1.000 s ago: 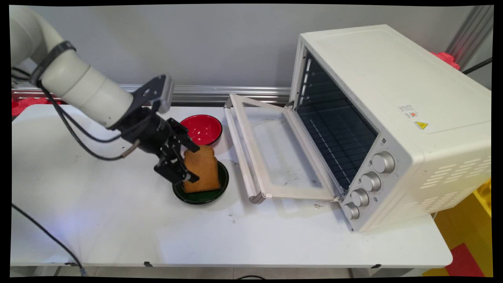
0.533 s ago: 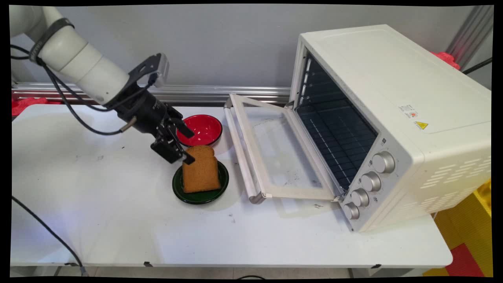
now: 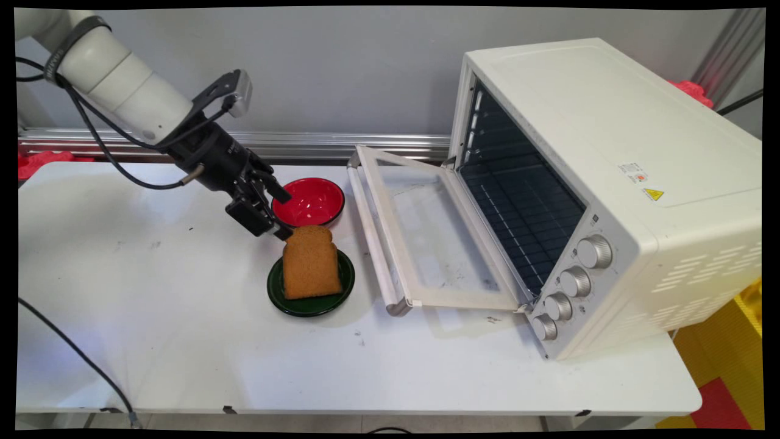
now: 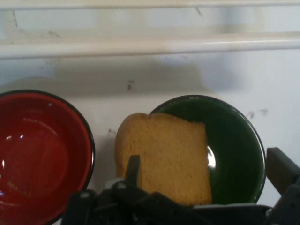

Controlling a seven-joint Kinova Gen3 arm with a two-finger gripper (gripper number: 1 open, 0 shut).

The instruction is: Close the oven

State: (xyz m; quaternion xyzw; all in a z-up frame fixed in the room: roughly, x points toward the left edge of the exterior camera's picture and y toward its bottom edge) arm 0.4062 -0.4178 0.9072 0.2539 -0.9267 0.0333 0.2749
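Observation:
A brown slice of bread [image 3: 311, 268] lies tilted on a dark green plate [image 3: 347, 277] in the middle of the table. My gripper [image 3: 285, 217] hangs just above and to the left of the slice's top edge, open, with nothing between its fingers. In the hand view the bread [image 4: 168, 154] and the green plate [image 4: 236, 140] lie right ahead, and the gripper [image 4: 206, 171] spreads wide, one finger [image 4: 134, 169] in front of the slice and the other [image 4: 281, 169] past the plate's right rim. A red bowl [image 3: 311, 200] sits just to the right of the gripper.
A white toaster oven [image 3: 609, 158] stands on the right, its glass door [image 3: 463, 300] folded down flat towards the plates, with the door handle [image 3: 373, 244] close to the green plate. The red bowl [image 4: 37, 154] fills the hand view's left side. Black cables hang from the arm.
The gripper, whose fingers stood around the bread's left edge a second ago, has drawn back up and to the left. The bread stays on the green plate.

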